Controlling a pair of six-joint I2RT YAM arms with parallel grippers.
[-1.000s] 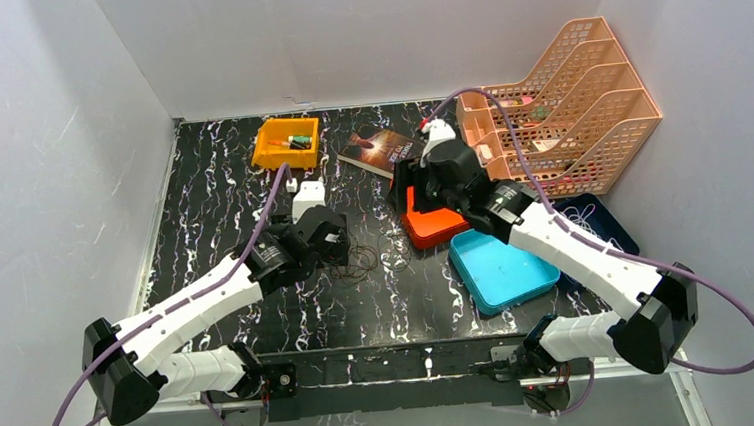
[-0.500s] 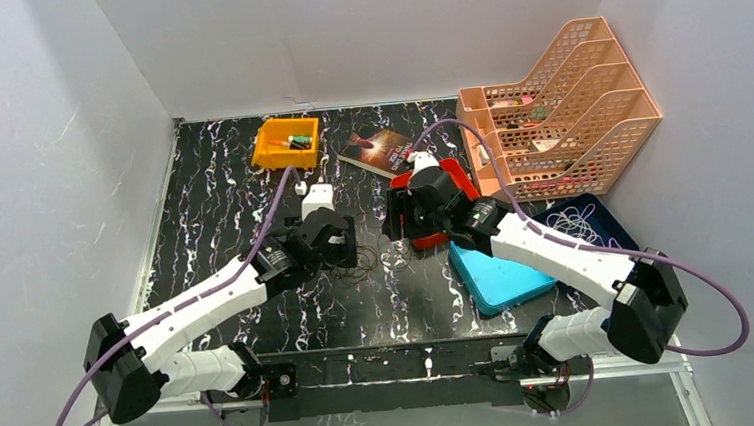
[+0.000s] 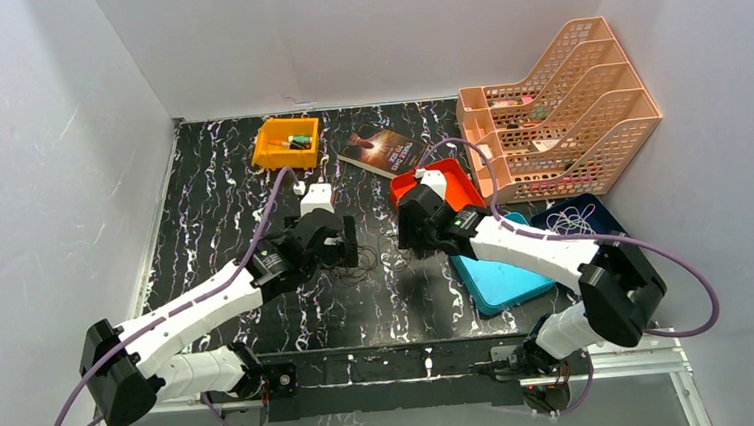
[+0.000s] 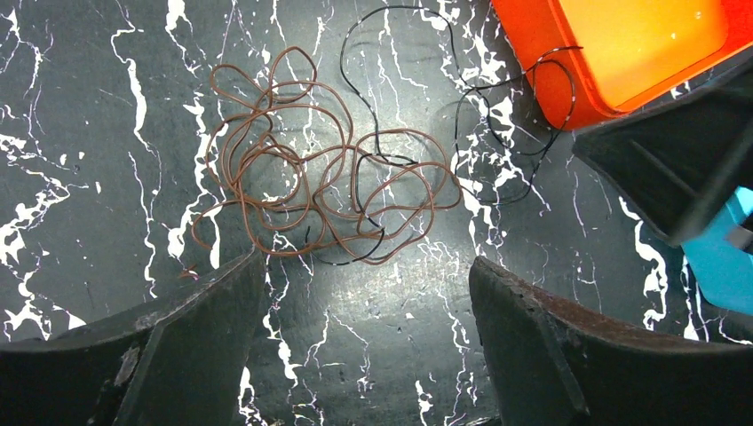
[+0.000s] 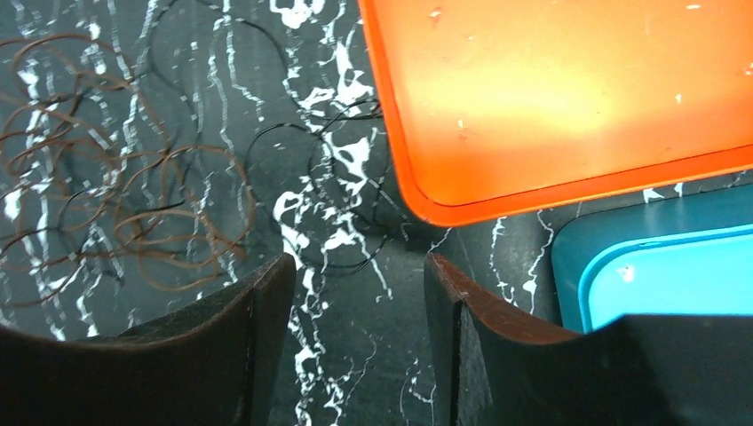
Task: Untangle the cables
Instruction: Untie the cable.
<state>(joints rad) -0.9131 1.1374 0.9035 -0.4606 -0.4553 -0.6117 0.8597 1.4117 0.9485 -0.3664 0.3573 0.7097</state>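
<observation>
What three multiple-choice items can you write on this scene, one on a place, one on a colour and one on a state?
1. Where does the brown cable tangle lie?
A. on the bare table
B. inside a bin
C. in the file rack

2. What colour is the tray that the black cable reaches?
A. green
B. orange
C. white

3. In what state is the left gripper?
A. shut on a cable
B. shut and empty
C. open

Key:
1 A, since the left wrist view shows the loops flat on the marbled surface.
2 B, since a black loop ends at the orange corner.
3 C, since its two fingers stand wide apart with nothing held between them.
</observation>
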